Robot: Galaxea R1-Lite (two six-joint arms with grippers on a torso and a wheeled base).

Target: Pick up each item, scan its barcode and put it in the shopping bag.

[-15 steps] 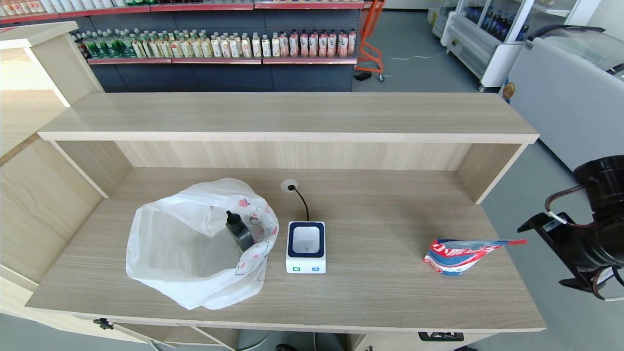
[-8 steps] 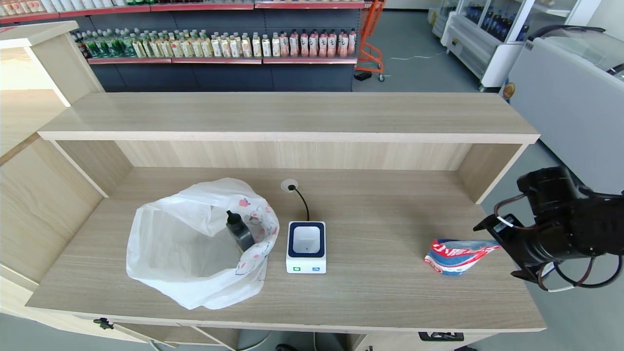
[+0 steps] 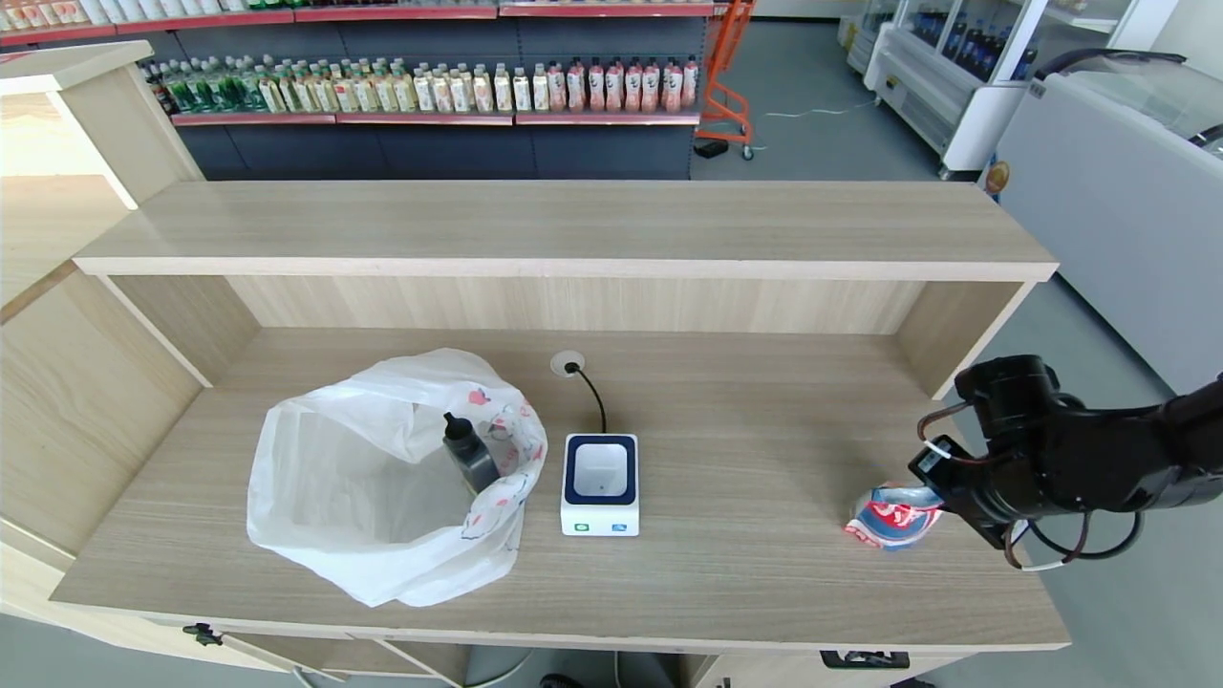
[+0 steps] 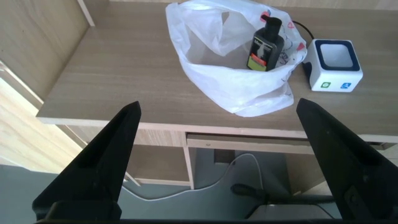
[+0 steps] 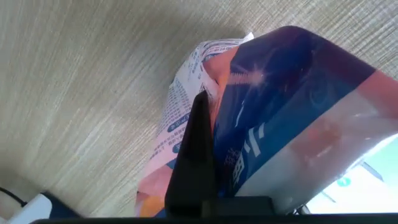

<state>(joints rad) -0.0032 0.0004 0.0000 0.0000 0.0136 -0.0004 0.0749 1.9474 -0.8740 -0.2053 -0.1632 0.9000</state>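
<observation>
A red, white and blue pouch (image 3: 890, 517) lies on the right part of the wooden counter (image 3: 745, 430). My right gripper (image 3: 938, 489) is down on the pouch's right end and hides that end; up close the pouch (image 5: 280, 112) crowds the right wrist view. The white shopping bag (image 3: 382, 478) stands open at the left with a dark bottle (image 3: 468, 454) upright inside it. A white scanner (image 3: 599, 483) sits just right of the bag. My left gripper (image 4: 217, 162) hangs open in front of the counter's near edge, looking at the bag (image 4: 230, 68), the bottle (image 4: 266, 43) and the scanner (image 4: 336, 64).
A raised shelf (image 3: 564, 229) runs along the counter's back, with side walls at both ends. The scanner's black cable (image 3: 590, 392) leads to a hole in the counter top. Bare counter lies between scanner and pouch.
My right arm has swung in from the right and come down onto the pouch, now covering its right end. The pouch has turned or bunched slightly. Bag, bottle and scanner stayed put.
</observation>
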